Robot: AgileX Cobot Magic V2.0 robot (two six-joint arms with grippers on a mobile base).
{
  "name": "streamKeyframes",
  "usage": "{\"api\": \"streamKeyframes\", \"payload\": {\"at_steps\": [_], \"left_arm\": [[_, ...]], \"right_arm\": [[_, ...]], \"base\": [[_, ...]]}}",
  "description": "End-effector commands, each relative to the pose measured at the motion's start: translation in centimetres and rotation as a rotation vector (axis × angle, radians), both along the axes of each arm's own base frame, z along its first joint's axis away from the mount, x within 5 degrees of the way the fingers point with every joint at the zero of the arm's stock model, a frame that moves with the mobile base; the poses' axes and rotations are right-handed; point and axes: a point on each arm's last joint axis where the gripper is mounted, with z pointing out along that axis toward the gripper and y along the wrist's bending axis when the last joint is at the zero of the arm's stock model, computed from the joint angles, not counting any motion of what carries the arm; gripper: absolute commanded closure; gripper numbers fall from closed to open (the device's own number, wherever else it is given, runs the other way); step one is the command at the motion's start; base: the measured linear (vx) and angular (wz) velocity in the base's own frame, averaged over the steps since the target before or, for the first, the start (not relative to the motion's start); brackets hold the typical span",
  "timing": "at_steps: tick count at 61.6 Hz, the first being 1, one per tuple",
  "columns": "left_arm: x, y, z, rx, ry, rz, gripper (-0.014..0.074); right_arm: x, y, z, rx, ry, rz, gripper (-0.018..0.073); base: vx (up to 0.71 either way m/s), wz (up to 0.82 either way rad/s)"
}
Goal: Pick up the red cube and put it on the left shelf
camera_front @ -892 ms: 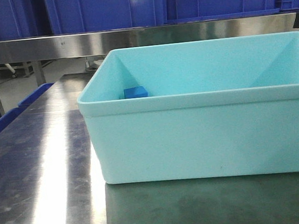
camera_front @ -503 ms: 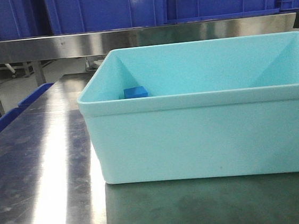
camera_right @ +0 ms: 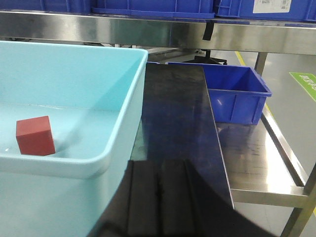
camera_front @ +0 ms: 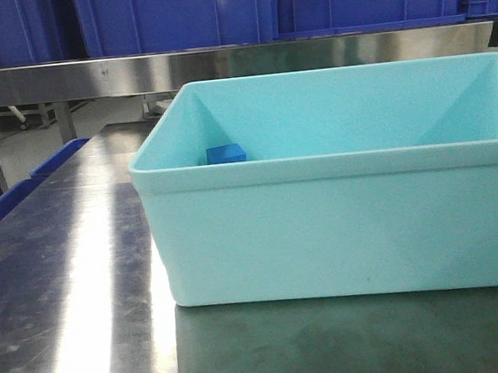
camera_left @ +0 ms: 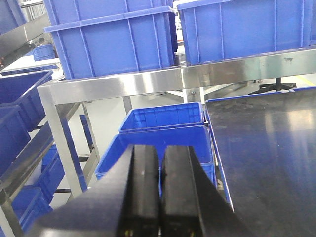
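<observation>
Two pinched-shut tools: left gripper [camera_left: 160,154], right gripper [camera_right: 159,170]. Shows red cube [camera_right: 34,136] resting inside bin [camera_right: 79,167], near its wall.

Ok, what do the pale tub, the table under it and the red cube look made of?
Tub: looks like moulded plastic, pale turquoise, smooth and slightly glossy, with a rolled rim. Table: apparently stainless steel, brushed, showing streaky reflections and smudges. Red cube: matte, sharp-edged; could be wood, foam or plastic, cannot tell.
</observation>
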Motion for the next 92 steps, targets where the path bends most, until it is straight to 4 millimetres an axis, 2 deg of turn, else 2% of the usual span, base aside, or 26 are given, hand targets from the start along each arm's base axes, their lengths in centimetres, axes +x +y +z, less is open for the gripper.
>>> {"api": "streamKeyframes", "payload": {"at_steps": [1, 20, 73, 80, 85, 92], "left_arm": [[0.0, 0.0, 0.1, -0.005, -0.071, 0.000, 0.0491], [0.0, 0.0, 0.1, -0.005, -0.071, 0.000, 0.0491], [0.0, 0.0, 0.1, -0.005, -0.071, 0.000, 0.0491], [0.0, 0.0, 0.1, -0.005, -0.071, 0.000, 0.0491], [0.0, 0.0, 0.1, -0.005, -0.071, 0.000, 0.0491], [0.0, 0.0, 0.1, -0.005, -0.071, 0.000, 0.0491]], "right_arm": [[-0.2, 0.1, 1.7, -0.019, -0.122, 0.008, 0.0501], [-0.3, 0.3, 2.6, -0.018, -0.228, 0.027, 0.0501], [-0.4, 0.4, 3.2, -0.012, -0.290, 0.043, 0.0501], [0.0, 0.4, 4.1, 0.101, -0.271, 0.046, 0.0501], [0.6, 0.3, 5.1, 0.183, -0.195, 0.039, 0.0501], [1.4, 0.3, 7.8, 0.182, -0.132, 0.031, 0.0501]], "base": [[0.00, 0.00], [0.00, 0.00], [0.00, 0.00], [0.00, 0.00], [0.00, 0.00], [0.00, 0.00]]}}
